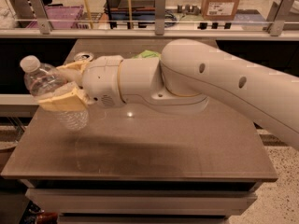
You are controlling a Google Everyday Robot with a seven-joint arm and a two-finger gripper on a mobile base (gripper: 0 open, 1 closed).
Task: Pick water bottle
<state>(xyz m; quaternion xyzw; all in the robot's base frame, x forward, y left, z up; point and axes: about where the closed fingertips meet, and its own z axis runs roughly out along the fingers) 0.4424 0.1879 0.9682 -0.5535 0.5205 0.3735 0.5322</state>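
Observation:
The water bottle (pixel 46 85) is clear ribbed plastic with a white cap. It tilts to the upper left, off the table at the left edge. My gripper (pixel 63 88) is shut on its middle, one tan finger (pixel 60 101) in front of it and one behind. The white arm (pixel 196 83) reaches in from the right and fills the middle of the view.
A gold-brown drink can (pixel 83 57) stands at the back left of the brown table (pixel 154 148), its top just showing behind my wrist. A green bag (pixel 147 54) lies behind the arm. A glass rail with metal posts (pixel 160 13) runs behind the table.

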